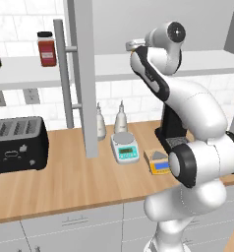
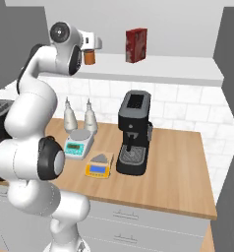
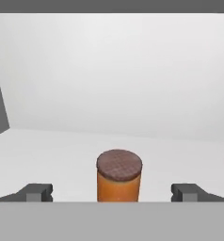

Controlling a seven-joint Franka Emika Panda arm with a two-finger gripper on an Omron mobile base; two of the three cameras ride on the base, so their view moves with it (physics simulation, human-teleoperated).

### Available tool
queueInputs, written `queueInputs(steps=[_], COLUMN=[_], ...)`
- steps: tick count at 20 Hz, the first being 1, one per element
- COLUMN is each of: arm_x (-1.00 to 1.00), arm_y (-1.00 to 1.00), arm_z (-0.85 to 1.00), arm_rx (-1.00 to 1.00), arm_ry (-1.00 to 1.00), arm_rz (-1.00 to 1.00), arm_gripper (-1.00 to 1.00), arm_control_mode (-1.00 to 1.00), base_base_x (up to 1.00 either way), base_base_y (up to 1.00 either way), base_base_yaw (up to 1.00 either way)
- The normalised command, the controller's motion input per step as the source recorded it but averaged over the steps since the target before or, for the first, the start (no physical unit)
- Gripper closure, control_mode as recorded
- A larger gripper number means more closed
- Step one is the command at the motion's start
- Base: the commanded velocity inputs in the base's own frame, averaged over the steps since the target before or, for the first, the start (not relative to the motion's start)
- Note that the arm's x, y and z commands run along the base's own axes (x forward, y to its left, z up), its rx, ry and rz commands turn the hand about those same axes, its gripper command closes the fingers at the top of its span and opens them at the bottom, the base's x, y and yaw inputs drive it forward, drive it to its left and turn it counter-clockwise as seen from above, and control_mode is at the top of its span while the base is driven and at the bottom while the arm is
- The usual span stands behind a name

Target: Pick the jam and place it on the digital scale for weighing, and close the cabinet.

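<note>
Jam (image 3: 119, 178), a short orange-brown jar with a darker brown lid, stands upright on the white shelf (image 2: 188, 69) inside the open cabinet (image 1: 82, 74), between our spread gripper (image 3: 112, 193) fingers. In the hand view one dark fingertip (image 3: 38, 192) sits well to one side of the jar and the other well to the opposite side; neither touches it. In the right base view the jar stands near the shelf's front edge, just beside our raised hand, and a tall red box (image 2: 136, 45) stands farther along the same shelf, toward its back.

On the wooden counter (image 1: 65, 182) below, the yellow-orange digital scale (image 2: 99, 166) with its blue display lies near the front edge, just beside a black coffee machine (image 2: 133, 133). A white-and-teal scale (image 2: 78, 142) sits on its other side, with two pale bottles (image 2: 79, 117) behind it. In the left base view, a taller red jar (image 1: 46, 48) stands on the shelf past the grey door, and a black toaster (image 1: 16, 143) sits at the counter's left end.
</note>
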Motion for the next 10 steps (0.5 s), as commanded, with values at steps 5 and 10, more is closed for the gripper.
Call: queueInputs(steps=[5,10], arm_x=[0.31,0.25], arm_y=[0.0,0.0], arm_z=[-0.1,-0.16], arm_rx=[0.0,0.0], arm_ry=[0.01,0.0], arm_rz=[0.0,0.0], arm_gripper=[-1.0,-1.0], arm_control_mode=[-1.0,-1.0], base_base_x=[0.0,0.0], base_base_y=[0.0,0.0], base_base_yaw=[0.0,0.0])
